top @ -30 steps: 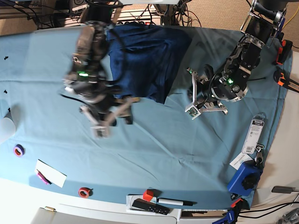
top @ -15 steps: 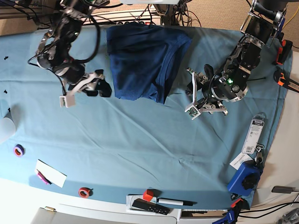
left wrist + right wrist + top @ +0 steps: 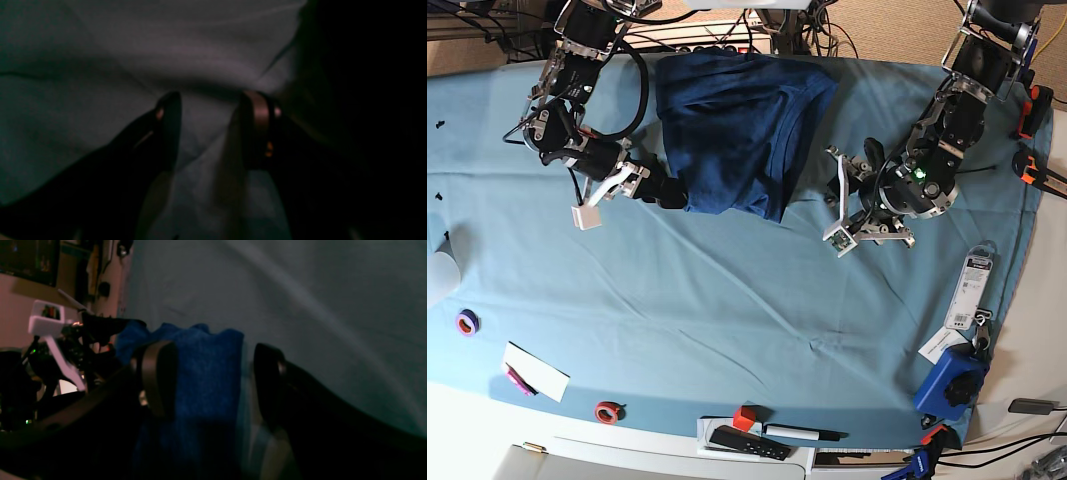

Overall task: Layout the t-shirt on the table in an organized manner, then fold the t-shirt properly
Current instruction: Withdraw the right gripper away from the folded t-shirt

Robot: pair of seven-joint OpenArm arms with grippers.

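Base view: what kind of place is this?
Likely a robotics lab bench: two arms over a cloth-draped table, cables and power strips behind it, clamps and tape rolls along the edges, a t-shirt as workpiece.

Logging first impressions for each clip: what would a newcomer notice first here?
The t-shirt, dark navy and bunched in folds at the far edge of the teal table. Flanking it are two arms: the right gripper open at the shirt's near corner, the left gripper open over bare cloth beside it.
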